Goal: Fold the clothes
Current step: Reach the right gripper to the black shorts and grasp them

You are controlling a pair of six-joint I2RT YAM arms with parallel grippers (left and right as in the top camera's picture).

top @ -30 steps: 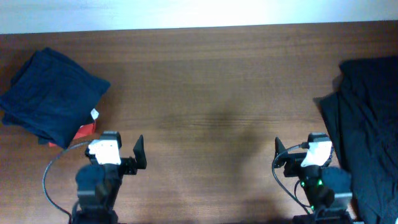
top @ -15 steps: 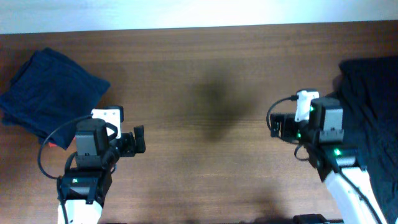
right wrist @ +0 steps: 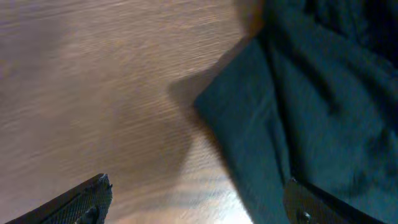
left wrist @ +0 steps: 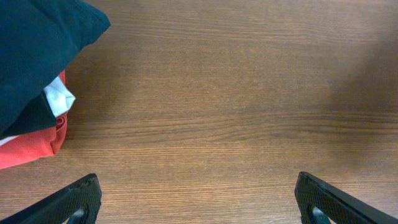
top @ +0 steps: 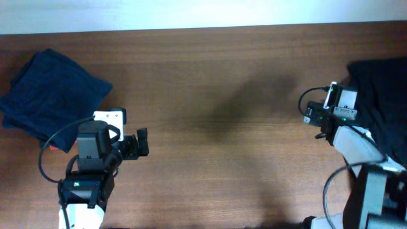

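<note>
The black shorts (top: 380,89) lie crumpled at the table's right edge, partly out of frame. In the right wrist view a dark corner of the shorts (right wrist: 311,106) fills the right side, reaching down to the right finger. My right gripper (top: 310,115) is open and empty just left of the shorts' edge; its fingers (right wrist: 199,208) straddle bare wood and the cloth's edge. My left gripper (top: 142,143) is open and empty over bare wood at the front left, and the left wrist view shows its fingers (left wrist: 199,208) wide apart.
A folded navy-blue garment (top: 51,98) lies at the far left with a small red cloth (top: 56,145) under its near edge. The left wrist view shows the navy garment (left wrist: 37,43), its white tag (left wrist: 59,99) and the red cloth (left wrist: 25,146). Wooden table (top: 210,76).
My right arm has swung away from the front edge, back and right, to the shorts' left edge. My left arm tilted earlier and has held still for the last half second.
</note>
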